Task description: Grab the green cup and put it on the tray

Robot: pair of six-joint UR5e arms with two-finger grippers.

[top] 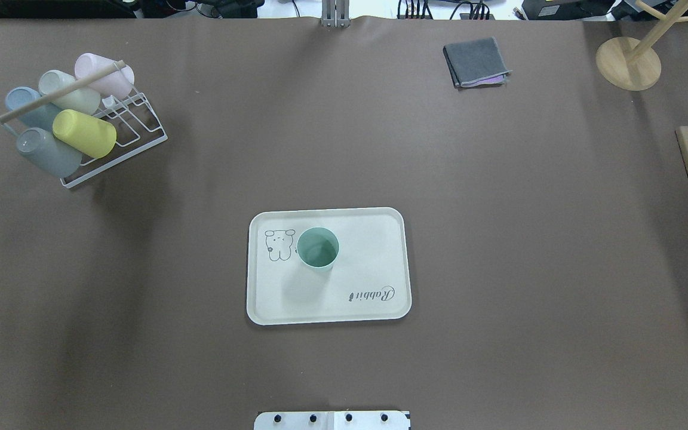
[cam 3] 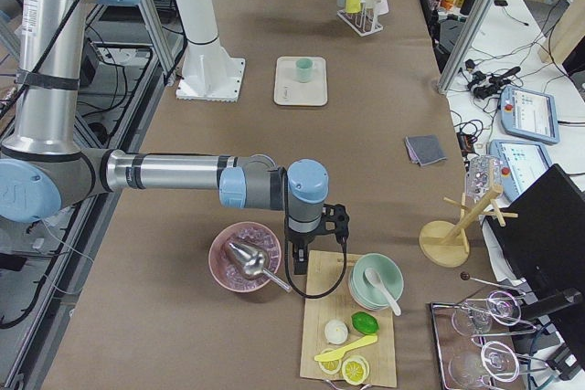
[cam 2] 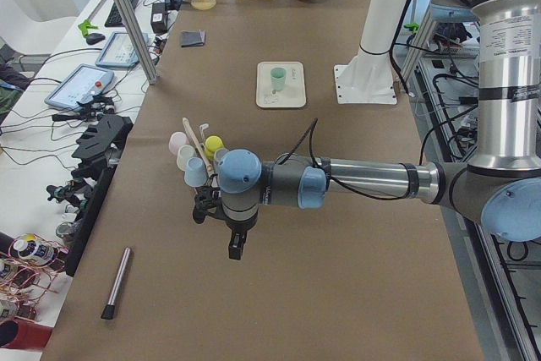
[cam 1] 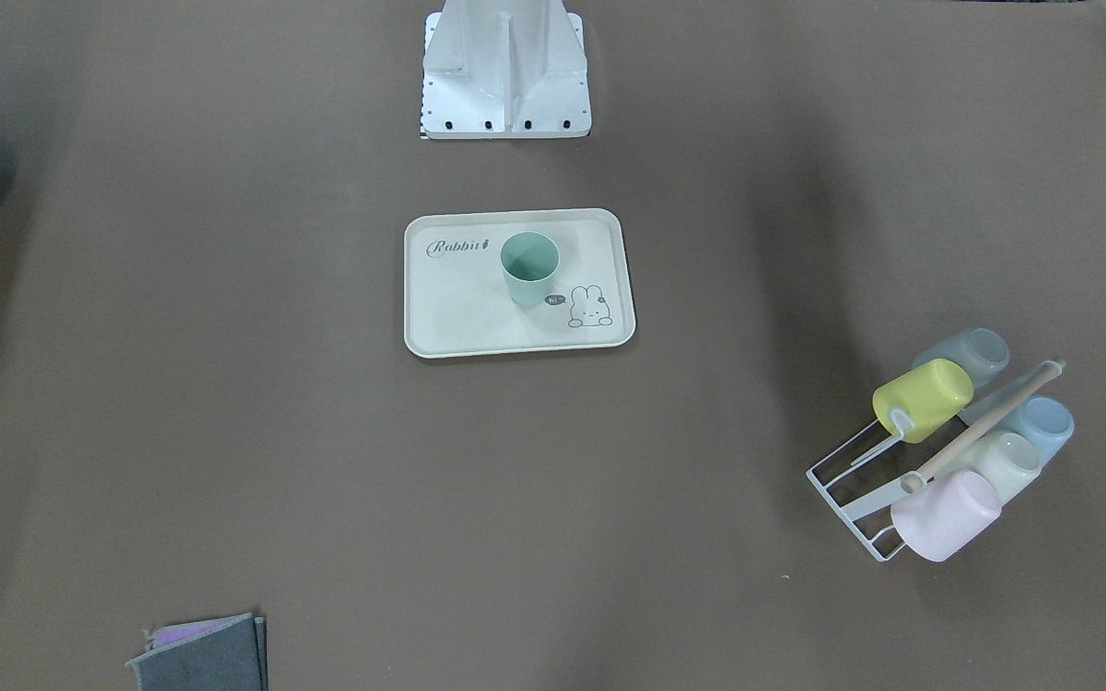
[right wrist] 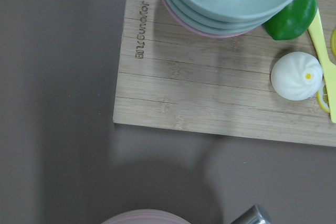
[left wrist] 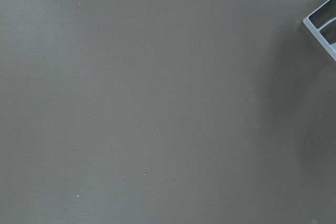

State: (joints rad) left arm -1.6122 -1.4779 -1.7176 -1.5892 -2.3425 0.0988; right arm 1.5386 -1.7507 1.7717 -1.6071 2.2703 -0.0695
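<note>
Small mint-green plastic tumbler (cam 1: 529, 269) upright on cream rectangular rimmed tray (cam 1: 462, 321), beside its bunny drawing, left gripper (cam 2: 236, 248) above bare table near white wire cup rack (top: 135, 128), right gripper (cam 3: 299, 256) over bamboo cutting board (right wrist: 210, 103) edge, finger state of both cannot be told.

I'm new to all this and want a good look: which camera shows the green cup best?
The exterior front-facing view: the green cup stands upright on the tray, mouth and side wall both plain. The overhead view shows mostly its mouth; both side views show it small and far; the wrist cameras miss it.
</note>
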